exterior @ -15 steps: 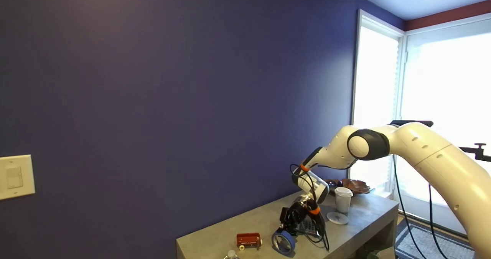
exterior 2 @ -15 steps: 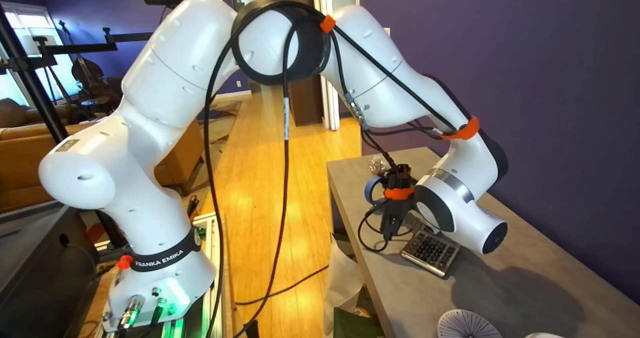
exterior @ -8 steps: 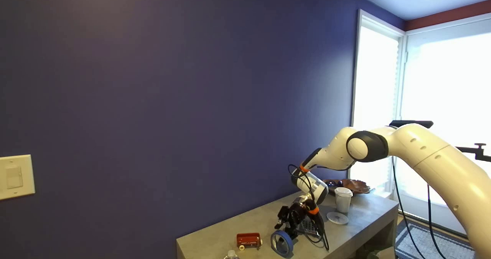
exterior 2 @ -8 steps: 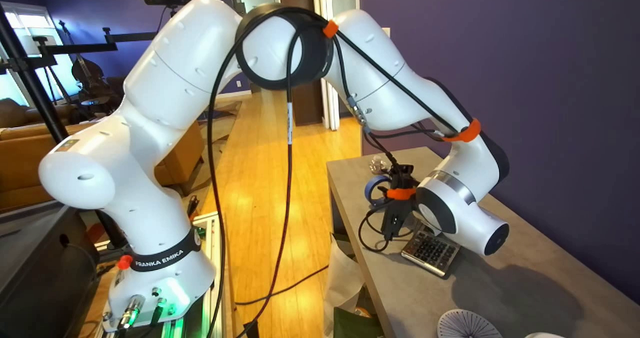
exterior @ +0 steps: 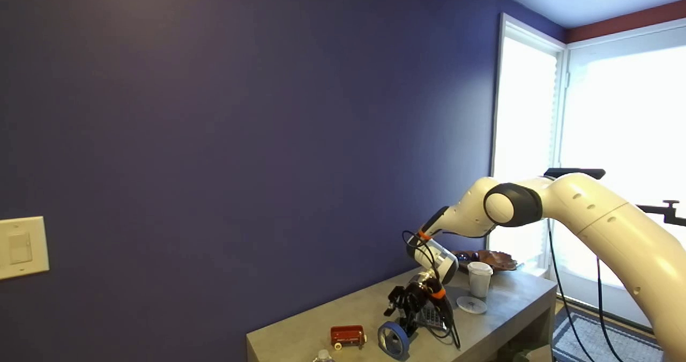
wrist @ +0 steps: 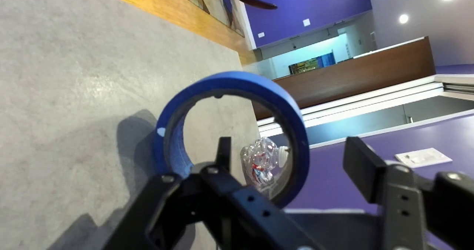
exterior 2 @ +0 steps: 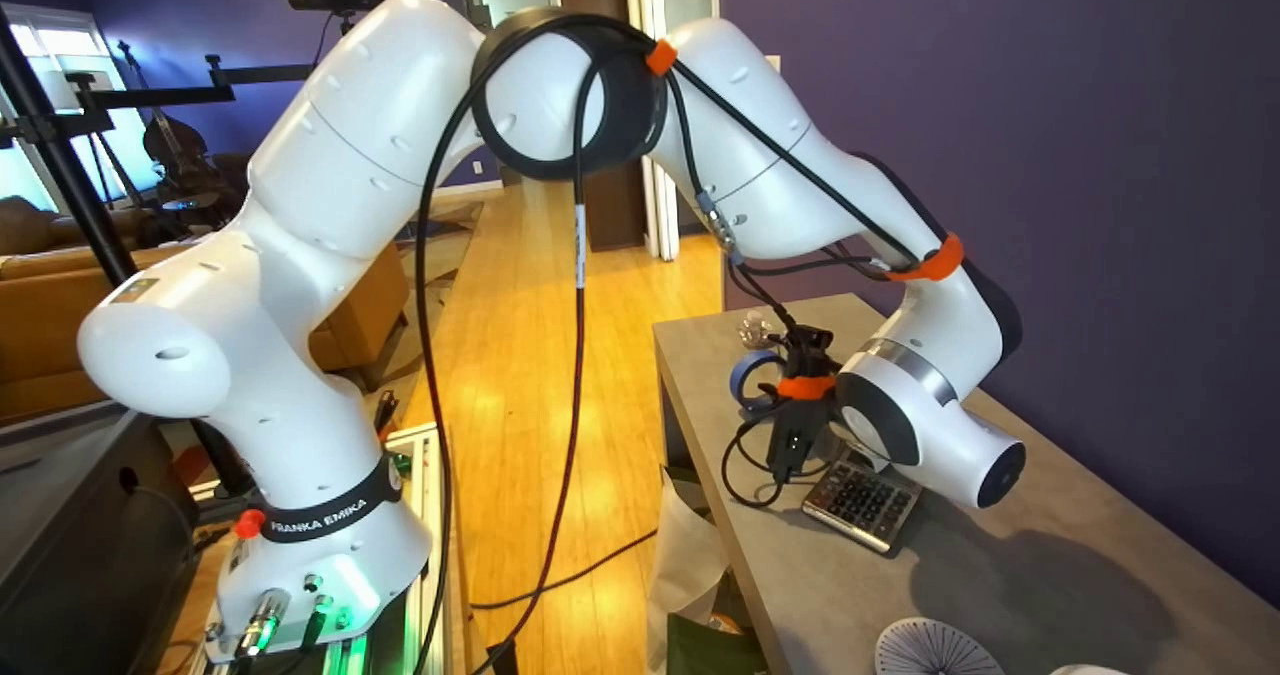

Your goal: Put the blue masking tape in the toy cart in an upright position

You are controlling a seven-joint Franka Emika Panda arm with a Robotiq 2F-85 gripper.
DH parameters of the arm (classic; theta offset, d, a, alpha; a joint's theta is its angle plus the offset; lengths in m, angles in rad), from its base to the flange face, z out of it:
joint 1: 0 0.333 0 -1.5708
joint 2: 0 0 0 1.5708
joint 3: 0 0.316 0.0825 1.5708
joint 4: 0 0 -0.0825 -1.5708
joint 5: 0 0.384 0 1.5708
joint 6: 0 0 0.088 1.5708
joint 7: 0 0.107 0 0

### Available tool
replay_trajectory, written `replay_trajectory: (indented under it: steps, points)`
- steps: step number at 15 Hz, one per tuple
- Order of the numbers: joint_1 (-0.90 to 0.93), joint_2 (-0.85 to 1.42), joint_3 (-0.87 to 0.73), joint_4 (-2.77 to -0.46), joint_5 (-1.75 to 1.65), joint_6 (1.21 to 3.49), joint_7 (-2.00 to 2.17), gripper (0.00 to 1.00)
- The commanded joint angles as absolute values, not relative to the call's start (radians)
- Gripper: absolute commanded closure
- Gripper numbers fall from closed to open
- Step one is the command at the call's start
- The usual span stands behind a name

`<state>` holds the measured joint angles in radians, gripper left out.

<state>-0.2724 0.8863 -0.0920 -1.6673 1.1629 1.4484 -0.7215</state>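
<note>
One gripper (wrist: 289,152), with two fingers (wrist: 363,165) wide apart, gripping nothing. Just ahead, one blue masking tape (wrist: 237,81), standing on edge on one grey tabletop (exterior: 300,338). Near that, one red toy cart (exterior: 348,335), then one clear bottle (wrist: 259,159). Well off, one pale disc (exterior: 471,304), one lidded white cup (exterior: 479,281).

1. On a grey table (exterior: 300,338), blue masking tape (wrist: 237,80) is standing on edge.
2. Near it, a red toy cart (exterior: 347,335) and clear bottle (wrist: 259,159) are sitting.
3. A calculator (exterior 2: 862,500), white cup (exterior: 479,280), round disc (exterior: 471,304) and brown bowl (exterior: 497,260) are also resting.
</note>
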Motion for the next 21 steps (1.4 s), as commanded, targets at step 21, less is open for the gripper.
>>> replay_trajectory:
  steps: [21]
  points:
    - [-0.048, 0.147, -0.062, -2.159, 0.661, 2.191, -0.691, 0.00]
